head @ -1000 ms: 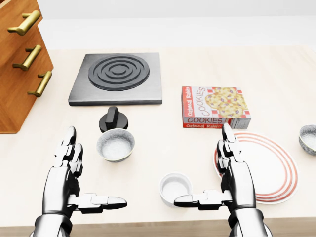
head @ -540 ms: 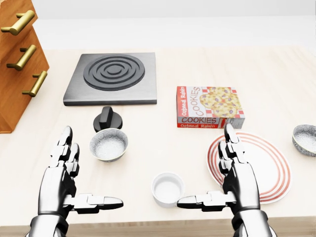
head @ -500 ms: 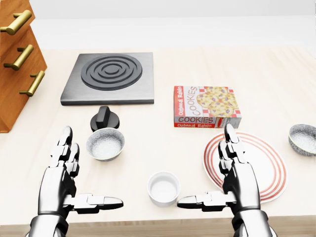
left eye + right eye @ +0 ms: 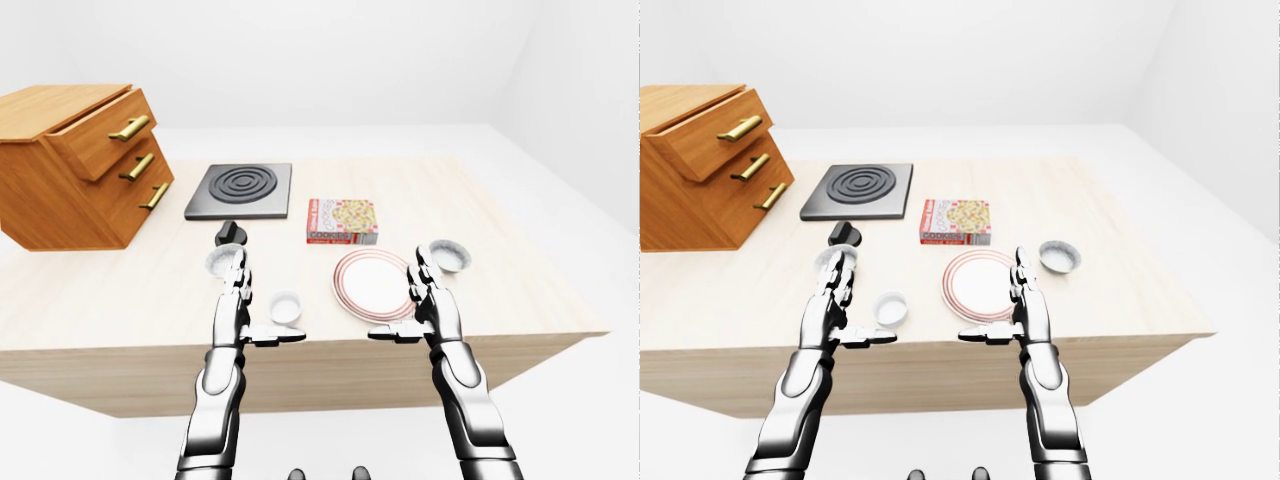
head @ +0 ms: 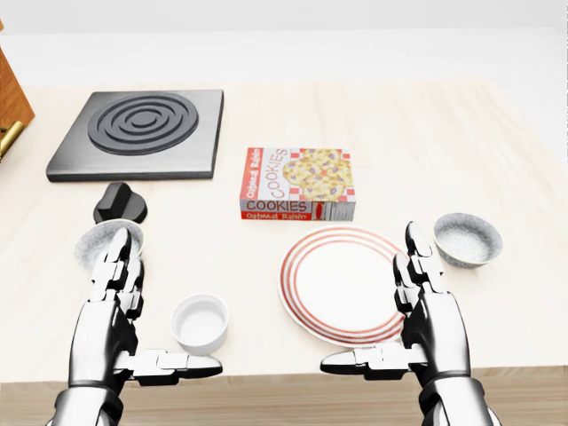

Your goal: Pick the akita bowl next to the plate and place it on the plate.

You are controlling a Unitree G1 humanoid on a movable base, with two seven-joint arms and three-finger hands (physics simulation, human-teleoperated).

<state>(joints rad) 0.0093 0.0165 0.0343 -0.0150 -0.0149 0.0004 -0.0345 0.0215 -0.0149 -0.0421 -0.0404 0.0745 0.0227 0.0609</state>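
The plate (image 5: 342, 286), white with red rings, lies on the wooden table right of centre in the head view. Just past its right rim sits a grey speckled akita bowl (image 5: 468, 239), upright and touched by nothing. My right hand (image 5: 373, 297) hovers open over the plate's lower right rim, fingers straight and thumb pointing left; the bowl is up and to the right of its fingertips. At lower left my left hand (image 5: 164, 306) is open too, empty. A second speckled bowl (image 5: 99, 241) peeks out from behind its fingers.
A small white ramekin (image 5: 200, 322) stands by the left thumb. Above the plate lies a cookie box (image 5: 297, 185). A black burner slab (image 5: 138, 133) and a black knob (image 5: 120, 202) are at upper left. A wooden drawer cabinet (image 4: 80, 165) stands at the table's left end. The table's near edge runs under both wrists.
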